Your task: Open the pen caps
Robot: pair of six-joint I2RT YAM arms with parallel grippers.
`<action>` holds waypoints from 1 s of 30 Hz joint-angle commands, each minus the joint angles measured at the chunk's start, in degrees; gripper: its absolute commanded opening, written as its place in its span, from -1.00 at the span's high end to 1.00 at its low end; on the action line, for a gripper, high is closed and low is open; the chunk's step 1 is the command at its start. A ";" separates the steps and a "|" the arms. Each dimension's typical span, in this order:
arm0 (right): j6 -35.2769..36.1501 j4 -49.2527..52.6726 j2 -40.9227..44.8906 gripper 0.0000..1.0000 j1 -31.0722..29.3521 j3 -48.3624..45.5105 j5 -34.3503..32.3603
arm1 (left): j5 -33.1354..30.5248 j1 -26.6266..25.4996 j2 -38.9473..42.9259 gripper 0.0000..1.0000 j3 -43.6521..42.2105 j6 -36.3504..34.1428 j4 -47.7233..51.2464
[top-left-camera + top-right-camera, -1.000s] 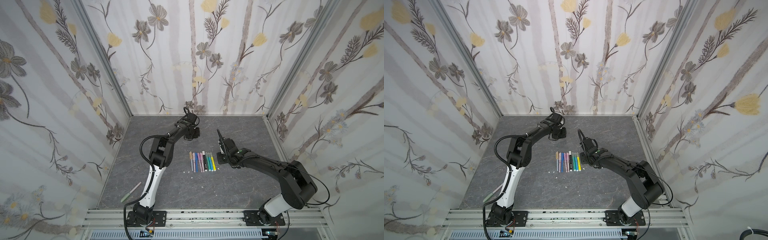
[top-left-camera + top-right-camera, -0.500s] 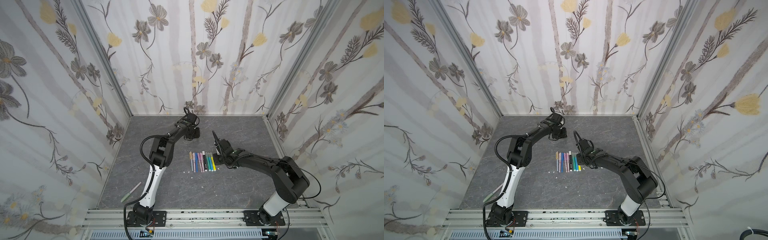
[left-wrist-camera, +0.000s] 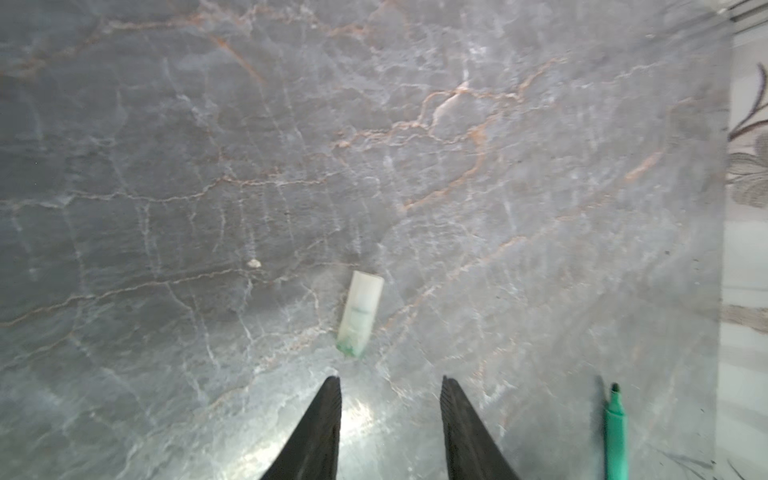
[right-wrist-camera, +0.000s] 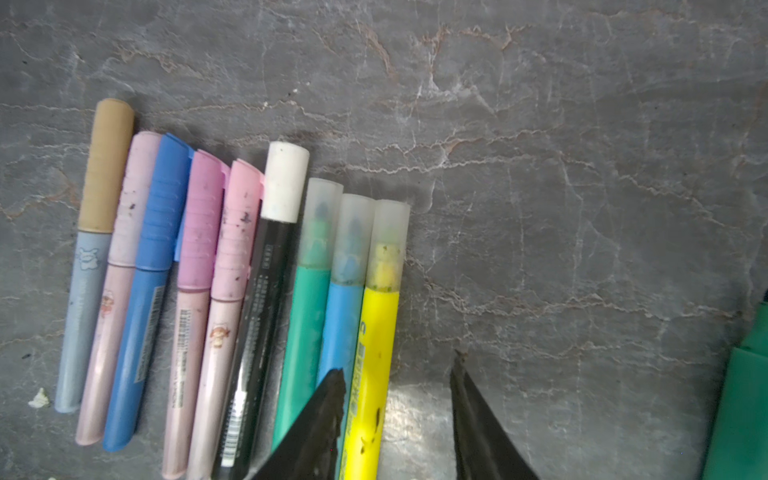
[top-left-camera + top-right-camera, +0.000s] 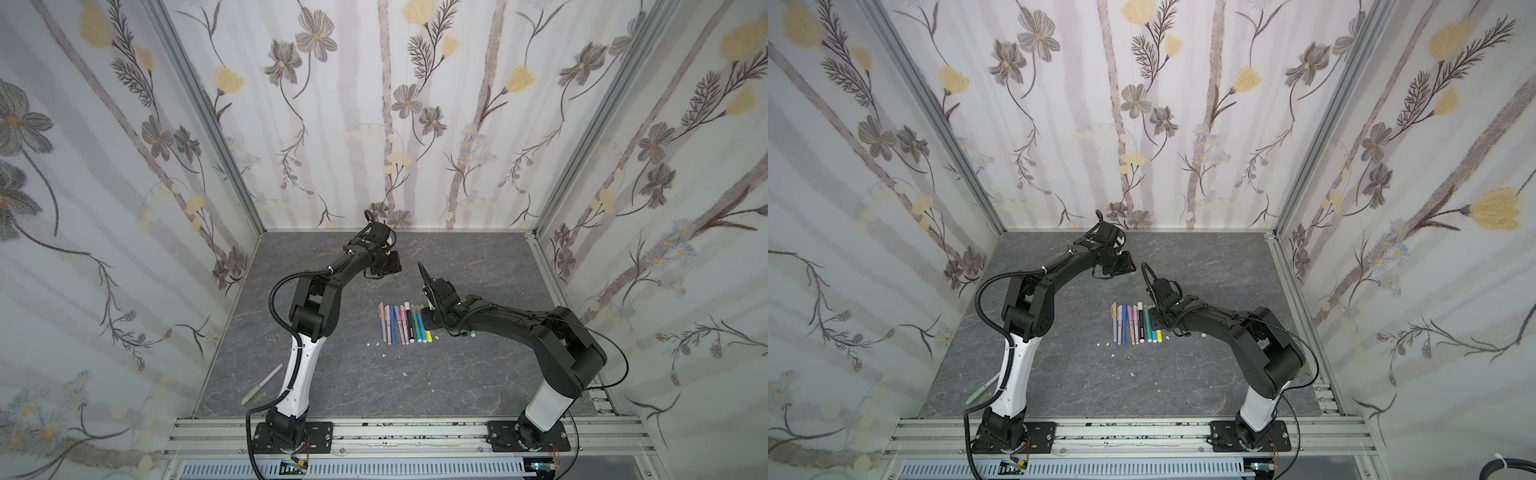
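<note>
I see the row of pens mid-frame on the grey surface; my right gripper sits over its right end, my left gripper higher in the frame, apart.

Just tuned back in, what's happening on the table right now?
One marker is done: a clear cap lies loose in front of the open left gripper, with the uncapped green marker nearby. The right gripper, jaws open, hovers over the yellow marker at the end of a row of nine pens, all capped.
</note>
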State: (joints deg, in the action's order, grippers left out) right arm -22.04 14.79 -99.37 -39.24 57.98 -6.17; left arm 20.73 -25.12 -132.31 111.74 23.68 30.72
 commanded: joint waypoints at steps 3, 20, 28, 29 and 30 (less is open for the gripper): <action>-0.98 -0.02 -1.13 0.18 -0.21 0.20 -0.34 | 2.92 0.31 4.96 0.16 -2.81 0.83 -3.90; -1.60 -1.46 -1.25 0.32 -0.37 -4.45 -0.51 | 6.46 1.59 14.46 0.11 -15.38 1.39 -12.84; -0.46 -2.26 0.54 0.65 -0.20 -7.13 -0.33 | 8.79 1.48 16.32 0.09 -17.86 1.54 -14.29; -0.29 -2.32 1.15 0.69 -0.03 -7.50 -0.25 | 9.12 1.48 16.51 0.09 -18.13 1.39 -14.27; 0.07 -2.50 1.64 0.71 0.24 -7.68 -0.09 | 9.30 1.40 16.80 0.09 -18.48 1.38 -14.36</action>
State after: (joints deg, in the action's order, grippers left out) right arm -22.85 9.82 -98.56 -39.31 51.05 -7.75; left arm 28.53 -23.73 -116.51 93.89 25.06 18.22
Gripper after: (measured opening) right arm 0.152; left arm 0.456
